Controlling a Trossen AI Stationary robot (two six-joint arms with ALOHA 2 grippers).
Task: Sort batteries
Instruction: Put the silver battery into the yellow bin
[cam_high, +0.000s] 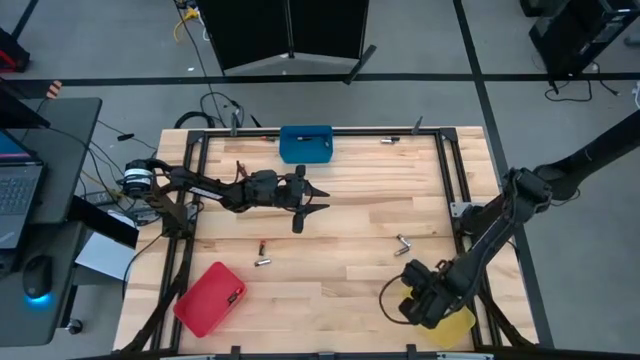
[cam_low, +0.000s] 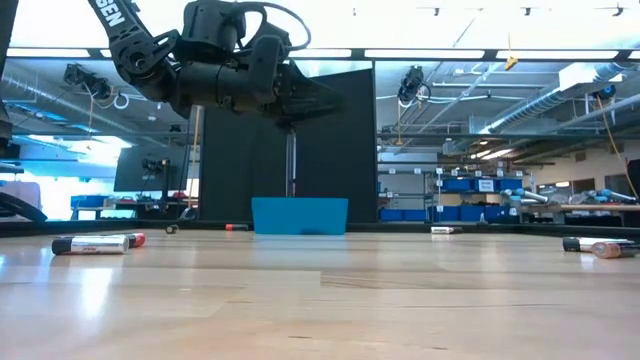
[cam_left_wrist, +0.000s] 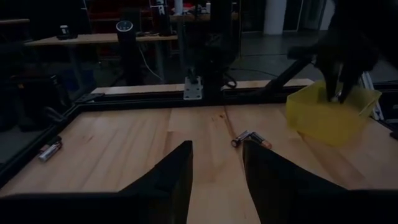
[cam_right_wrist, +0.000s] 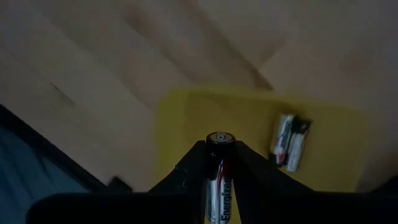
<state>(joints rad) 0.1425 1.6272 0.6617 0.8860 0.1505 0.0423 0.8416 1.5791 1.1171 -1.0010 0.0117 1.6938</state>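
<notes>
My right gripper (cam_high: 425, 298) points down over the yellow bin (cam_high: 455, 328) at the table's near right corner, shut on a silver-and-black battery (cam_right_wrist: 219, 163). Two more batteries (cam_right_wrist: 289, 142) lie on that bin's floor. Loose batteries lie on the wood: a pair (cam_high: 403, 243) right of centre, two (cam_high: 263, 254) left of centre, and two (cam_high: 388, 141) by the far rail. My left gripper (cam_high: 315, 200) hangs open and level over the table's middle, its fingers (cam_left_wrist: 177, 168) holding nothing. My right gripper pinches the battery's long sides (cam_right_wrist: 219, 174) between its two fingers, which come from above and lie along it. The battery's round end (cam_right_wrist: 219, 138) sticks out past the fingertips. It hangs upright, clear above the yellow bin.
A blue bin (cam_high: 305, 143) stands at the far edge's middle and a red bin (cam_high: 210, 297) at the near left. A black frame rail (cam_high: 455, 180) runs round the table. The wood between the bins lies open, apart from the scattered batteries.
</notes>
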